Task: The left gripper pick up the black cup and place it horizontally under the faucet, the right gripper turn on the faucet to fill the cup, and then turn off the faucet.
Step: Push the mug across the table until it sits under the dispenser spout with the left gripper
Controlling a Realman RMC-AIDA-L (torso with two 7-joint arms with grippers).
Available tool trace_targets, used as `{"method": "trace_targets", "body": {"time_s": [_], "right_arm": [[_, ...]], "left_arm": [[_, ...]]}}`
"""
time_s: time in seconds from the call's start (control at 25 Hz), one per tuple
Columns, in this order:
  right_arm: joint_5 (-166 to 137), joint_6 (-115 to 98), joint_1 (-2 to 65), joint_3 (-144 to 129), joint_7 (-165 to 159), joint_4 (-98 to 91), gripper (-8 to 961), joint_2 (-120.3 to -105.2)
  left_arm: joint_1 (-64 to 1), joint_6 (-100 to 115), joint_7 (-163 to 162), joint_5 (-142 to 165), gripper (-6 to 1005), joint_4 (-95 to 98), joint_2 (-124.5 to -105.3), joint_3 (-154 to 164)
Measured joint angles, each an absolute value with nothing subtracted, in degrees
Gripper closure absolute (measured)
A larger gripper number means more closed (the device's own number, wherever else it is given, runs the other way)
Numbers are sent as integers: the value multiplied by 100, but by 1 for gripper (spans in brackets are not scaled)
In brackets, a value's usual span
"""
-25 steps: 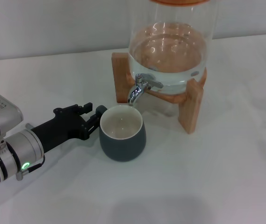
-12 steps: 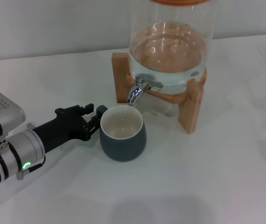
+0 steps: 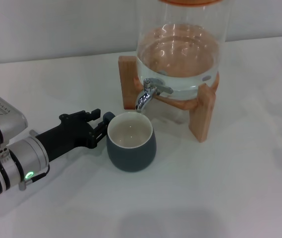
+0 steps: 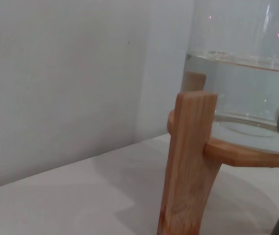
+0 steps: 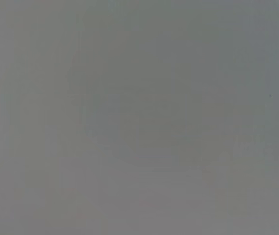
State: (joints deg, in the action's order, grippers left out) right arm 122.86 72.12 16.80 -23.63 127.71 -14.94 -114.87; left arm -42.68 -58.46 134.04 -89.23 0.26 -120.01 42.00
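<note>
Over the last second I have nudged the squat dark grey-black cup with cream inside [image 3: 131, 147] slightly right, rim now just below the chrome lever faucet [image 3: 145, 95]. Left hand [image 3: 102, 123] stays part open at its handle, cup upright on the white bench [image 3: 230, 188]. Placement looks nearly done.

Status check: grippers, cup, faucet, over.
Left gripper at black cup handle. Right gripper out of view. Cup upright, empty, just below faucet. Nothing blocking.
</note>
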Motion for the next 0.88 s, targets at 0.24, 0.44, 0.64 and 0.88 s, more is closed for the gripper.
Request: {"method": "trace_targets", "body": {"time_s": [0.24, 0.44, 0.64, 0.88], "right_arm": [[12287, 7189, 1701, -2302, 12777, -1494, 145, -11487], [12287, 7181, 1708, -2297, 12779, -1494, 145, -11487], [12286, 7173, 1707, -2290, 12779, -1494, 145, -11487], [12287, 7171, 1710, -2292, 12779, -1494, 145, -11487]], "left_arm": [[-4256, -5888, 13401, -8914, 612, 4, -12005, 4204], [-4263, -5886, 13401, -8898, 611, -12, -12006, 4210], [-4260, -5811, 13391, -8844, 611, -6, -11995, 4210], [-4261, -5710, 13405, -8692, 610, 44, -11988, 4210]]}}
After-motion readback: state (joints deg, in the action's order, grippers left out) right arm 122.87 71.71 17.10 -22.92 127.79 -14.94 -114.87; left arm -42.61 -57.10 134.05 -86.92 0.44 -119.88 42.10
